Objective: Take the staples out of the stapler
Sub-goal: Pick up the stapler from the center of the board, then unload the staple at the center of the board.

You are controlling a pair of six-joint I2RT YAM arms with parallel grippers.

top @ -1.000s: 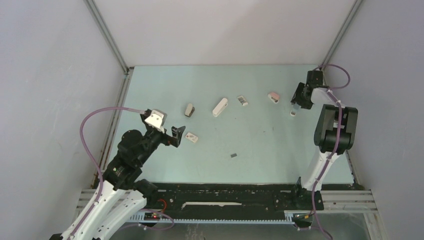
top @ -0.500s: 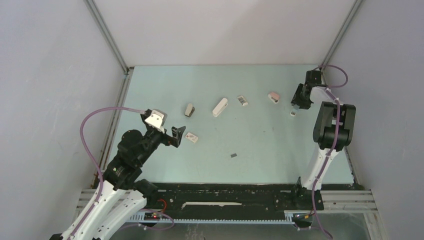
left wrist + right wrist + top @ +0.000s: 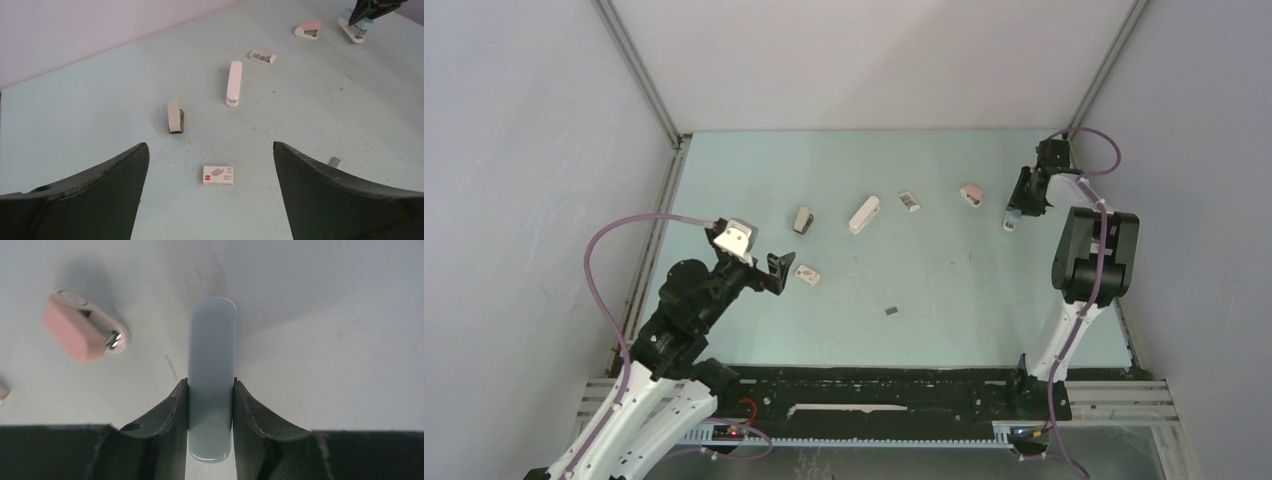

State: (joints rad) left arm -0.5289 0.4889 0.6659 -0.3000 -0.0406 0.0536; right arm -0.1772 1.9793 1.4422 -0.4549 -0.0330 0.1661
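Note:
My right gripper [image 3: 209, 384] is shut on a pale blue stapler [image 3: 212, 355] near the table's far right; both fingers press its long sides. From above, this stapler [image 3: 1009, 224] shows just below the right gripper [image 3: 1016, 208]. A tiny dark-grey strip of staples [image 3: 891, 311] lies loose on the mat near the middle front, also in the left wrist view as the staples [image 3: 334, 161]. My left gripper [image 3: 210, 145] hangs wide open above the left part of the table, holding nothing. Whether any staples sit inside the stapler is hidden.
A pink stapler [image 3: 970, 194] lies left of the held one. A white stapler [image 3: 864, 213] and a beige stapler [image 3: 803, 219] lie mid-table. One white staple box [image 3: 218, 176] sits below the left gripper, another box [image 3: 909, 201] further back.
The right gripper's fingers have come together onto the pale blue stapler, and the wrist has shifted slightly towards the back. The left arm has not moved.

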